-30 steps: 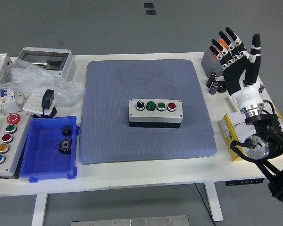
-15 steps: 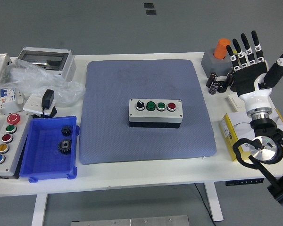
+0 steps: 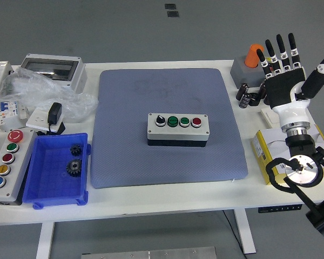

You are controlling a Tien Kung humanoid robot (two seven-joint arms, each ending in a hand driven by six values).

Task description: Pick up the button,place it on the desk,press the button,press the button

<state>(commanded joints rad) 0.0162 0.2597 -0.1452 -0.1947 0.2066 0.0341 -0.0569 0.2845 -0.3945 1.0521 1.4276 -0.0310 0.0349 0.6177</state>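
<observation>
White table (image 3: pixel 167 197) bears blue mat (image 3: pixel 167 162), blue bin (image 3: pixel 48 183).

Item: button box (image 3: pixel 177 129), a grey rectangular housing on a black base
Controls: four in a single row along its top, left to right a black-and-white selector knob (image 3: pixel 160 120), two green buttons, one red button (image 3: pixel 196 122)
Pose: flat, top face up, long side running parallel to the table's near edge
Location: roughly the middle of the blue-grey mat (image 3: pixel 167 162)
Contact: nothing touching it
</observation>
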